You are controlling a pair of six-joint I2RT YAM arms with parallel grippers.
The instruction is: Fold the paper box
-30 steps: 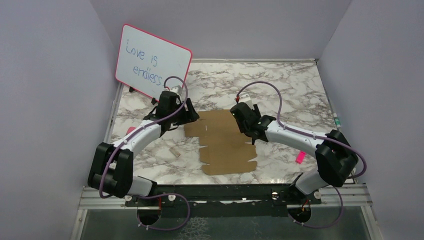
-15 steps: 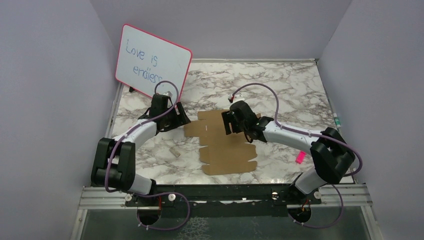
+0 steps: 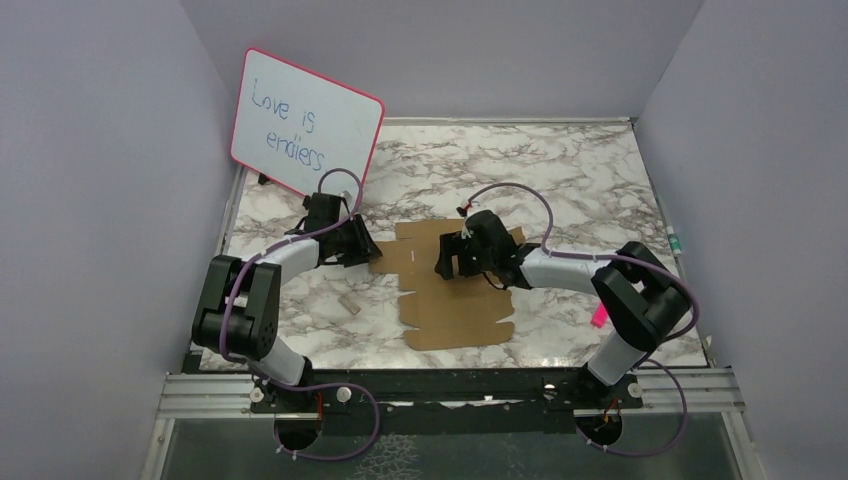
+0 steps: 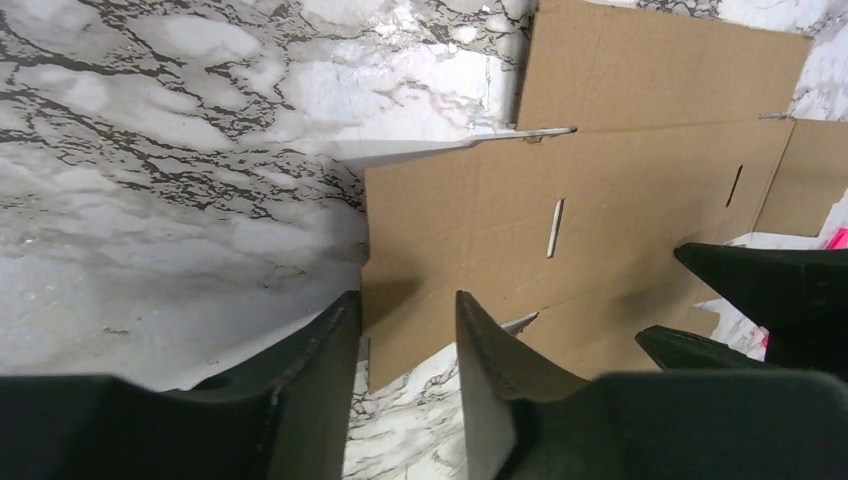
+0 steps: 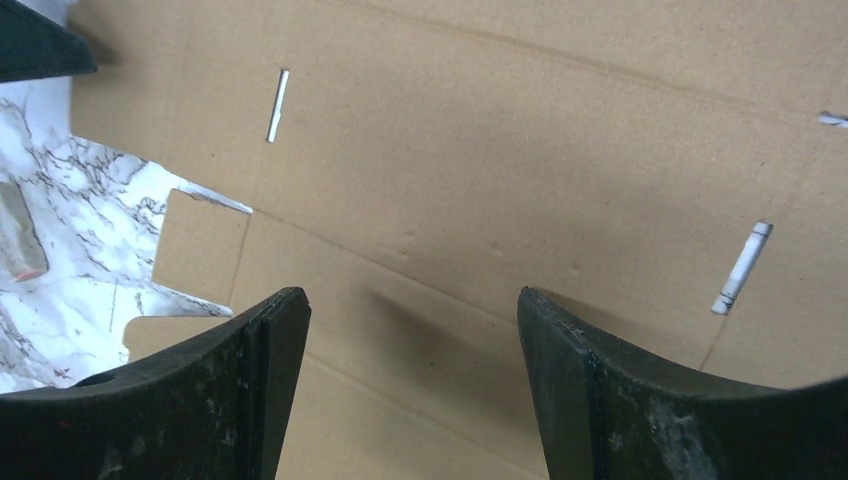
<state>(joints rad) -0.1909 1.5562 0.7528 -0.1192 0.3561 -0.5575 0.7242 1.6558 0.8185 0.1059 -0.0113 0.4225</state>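
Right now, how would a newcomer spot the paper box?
On the marble table, look to the middle. The paper box lies flat there: a brown cardboard sheet with notched flaps and slits, unlike the upright pink-framed whiteboard at back left.

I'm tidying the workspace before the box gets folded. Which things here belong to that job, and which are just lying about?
Job: paper box, left tool, right tool.
Lying about: whiteboard, small pink item, small tan scrap.
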